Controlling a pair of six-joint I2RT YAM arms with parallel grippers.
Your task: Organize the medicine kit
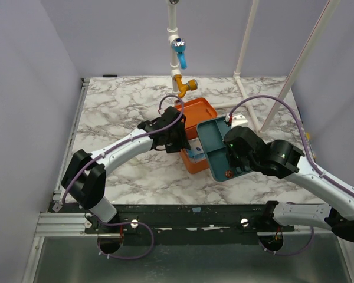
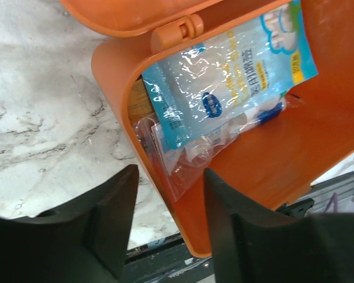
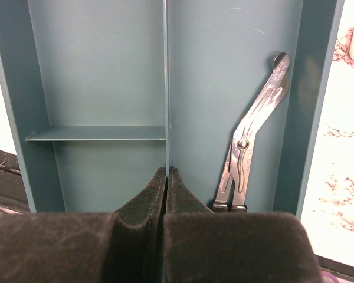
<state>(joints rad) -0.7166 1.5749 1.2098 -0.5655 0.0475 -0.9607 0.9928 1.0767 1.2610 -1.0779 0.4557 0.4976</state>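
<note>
Open orange medicine kit in the middle of a white, grey-veined marble table, boxed in by plain pale walls.
A white pipe frame stands at the far right. The left gripper is unclenched, its fingers straddling the kit's wall without clamping it; a blue-and-white packet lies inside. The right gripper pinches the centre divider of the teal tray, held up above the kit's right side, with metal shears in one compartment.
</note>
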